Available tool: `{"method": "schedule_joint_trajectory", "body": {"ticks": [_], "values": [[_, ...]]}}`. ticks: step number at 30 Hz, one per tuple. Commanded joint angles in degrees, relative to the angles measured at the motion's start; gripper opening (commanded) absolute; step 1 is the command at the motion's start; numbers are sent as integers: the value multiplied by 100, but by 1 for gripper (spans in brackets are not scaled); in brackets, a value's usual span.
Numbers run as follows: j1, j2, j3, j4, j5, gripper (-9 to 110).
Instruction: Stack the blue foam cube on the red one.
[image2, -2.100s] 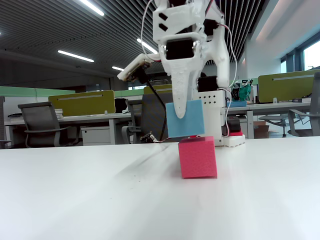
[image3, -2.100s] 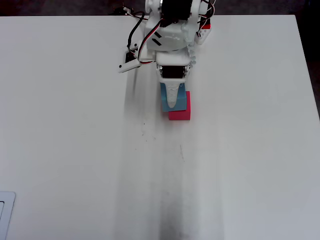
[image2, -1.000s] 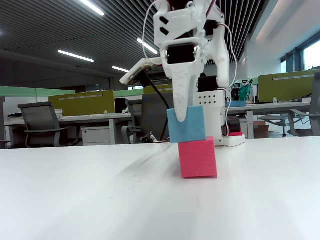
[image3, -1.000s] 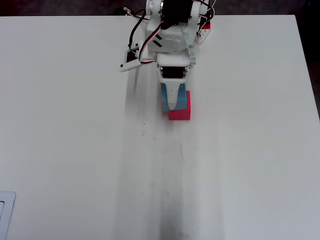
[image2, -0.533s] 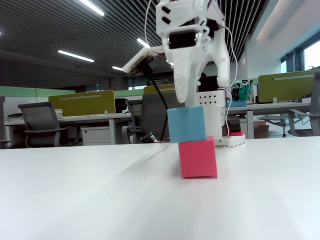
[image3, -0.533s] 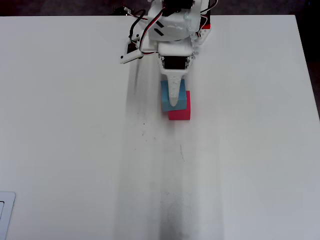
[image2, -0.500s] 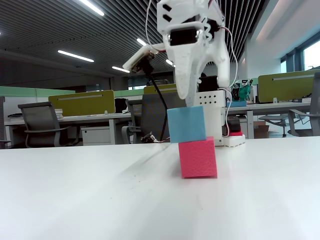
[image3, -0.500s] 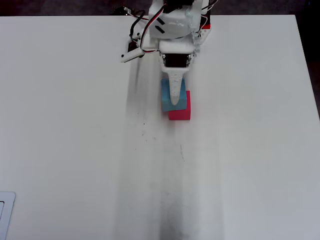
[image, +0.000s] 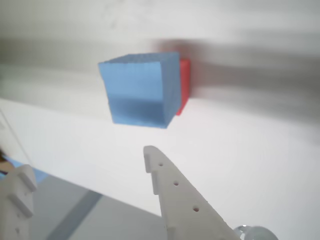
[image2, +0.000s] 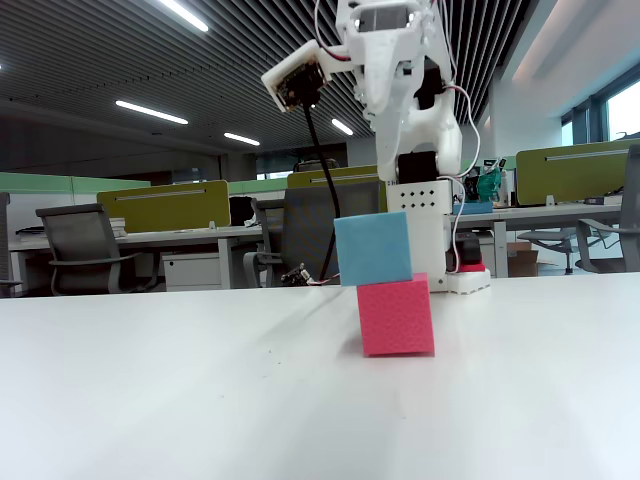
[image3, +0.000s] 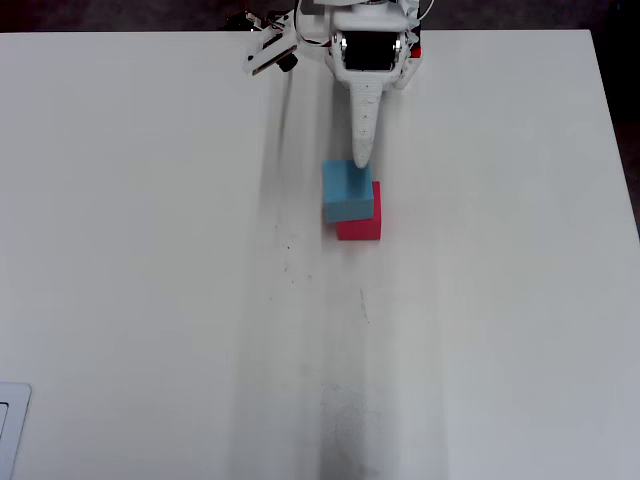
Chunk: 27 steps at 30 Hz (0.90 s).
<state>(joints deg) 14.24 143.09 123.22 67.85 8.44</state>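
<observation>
The blue foam cube (image2: 373, 248) sits on top of the red foam cube (image2: 396, 318), shifted a little to the left in the fixed view so it overhangs. In the overhead view the blue cube (image3: 346, 190) covers most of the red cube (image3: 362, 228). In the wrist view the blue cube (image: 137, 90) hides all but a strip of the red cube (image: 184, 85). My gripper (image: 85, 162) is open and empty, drawn back from the stack. In the overhead view its tip (image3: 360, 160) points at the blue cube's far edge.
The white table (image3: 150, 250) carries the arm's base (image3: 372, 50) at the back edge, with a small camera module (image3: 268, 55) beside it. A white object (image3: 10, 420) shows at the lower left corner. Office desks and chairs (image2: 85, 250) stand behind.
</observation>
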Motion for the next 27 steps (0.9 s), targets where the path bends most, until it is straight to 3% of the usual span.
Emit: {"method": "schedule_joint_trajectory", "body": {"ticks": [1,18,27], "values": [[88,923,598,-316,35,24],[439,3604,2927,-360,35,18],[352,3937,3560,-457,35,18]]}}
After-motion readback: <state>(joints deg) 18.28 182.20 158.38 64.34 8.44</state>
